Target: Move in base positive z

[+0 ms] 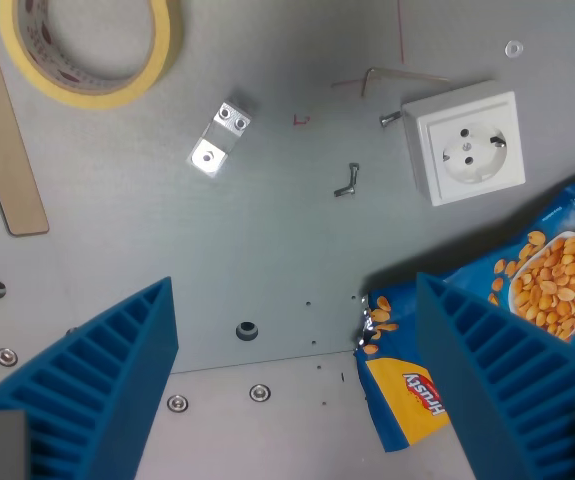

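My gripper (297, 380) is open and empty, its two blue ribbed fingers (97, 380) at the bottom left and bottom right of the wrist view. It hangs above a grey metal table (267, 230). A blue peanut bag (487, 330) lies flat under and beside the right finger, partly hidden by it. No object sits between the fingers.
A yellow tape roll (87, 50) lies at the top left, next to a wooden stick (2, 130). A small metal bracket (219, 139) sits near the centre top. A white wall socket (465, 146), an Allen key (392, 75) and small screws (347, 180) lie at the upper right.
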You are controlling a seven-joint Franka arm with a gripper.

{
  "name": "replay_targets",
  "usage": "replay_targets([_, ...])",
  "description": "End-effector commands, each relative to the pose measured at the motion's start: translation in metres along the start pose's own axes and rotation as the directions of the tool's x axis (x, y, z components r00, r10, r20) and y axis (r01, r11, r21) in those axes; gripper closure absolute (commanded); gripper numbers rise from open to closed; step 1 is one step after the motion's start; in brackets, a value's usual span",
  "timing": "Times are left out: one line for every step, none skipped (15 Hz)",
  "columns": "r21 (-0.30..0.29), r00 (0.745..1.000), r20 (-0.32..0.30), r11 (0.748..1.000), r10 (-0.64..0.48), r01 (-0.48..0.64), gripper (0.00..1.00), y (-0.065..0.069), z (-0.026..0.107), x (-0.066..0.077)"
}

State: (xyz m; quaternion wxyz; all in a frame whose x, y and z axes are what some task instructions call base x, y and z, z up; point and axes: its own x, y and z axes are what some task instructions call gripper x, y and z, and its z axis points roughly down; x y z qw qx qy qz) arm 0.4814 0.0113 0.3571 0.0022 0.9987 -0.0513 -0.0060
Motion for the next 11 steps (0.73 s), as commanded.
replay_targets([0.000, 1.000, -0.005, 1.000, 0.001, -0.001, 0.00, 0.000, -0.007, 0.000])
replay_targets([0.000, 1.000, -0.005, 1.000, 0.001, -0.001, 0.00, 0.000, -0.012, -0.001])
replay_targets([0.000, 1.000, -0.005, 1.000, 0.001, -0.001, 0.00, 0.000, -0.017, -0.001])
replay_targets([0.000, 1.000, -0.005, 1.000, 0.001, -0.001, 0.00, 0.000, -0.022, -0.001])
replay_targets([0.000, 1.000, -0.005, 1.000, 0.001, -0.001, 0.00, 0.000, -0.027, -0.001])
replay_targets([0.000, 1.000, -0.005, 1.000, 0.001, -0.001, 0.00, 0.000, -0.032, -0.001])
replay_targets([0.000, 1.000, -0.005, 1.000, 0.001, -0.001, 0.00, 0.000, -0.037, -0.001])
replay_targets([0.000, 1.000, -0.005, 1.000, 0.001, -0.001, 0.00, 0.001, -0.042, -0.001])
replay_targets([0.000, 1.000, -0.005, 1.000, 0.001, -0.001, 0.00, 0.001, -0.047, -0.001])
replay_targets([0.000, 1.000, -0.005, 1.000, 0.001, -0.001, 0.00, 0.001, -0.052, -0.001])
replay_targets([0.000, 1.000, -0.005, 1.000, 0.001, -0.001, 0.00, 0.001, -0.057, -0.001])
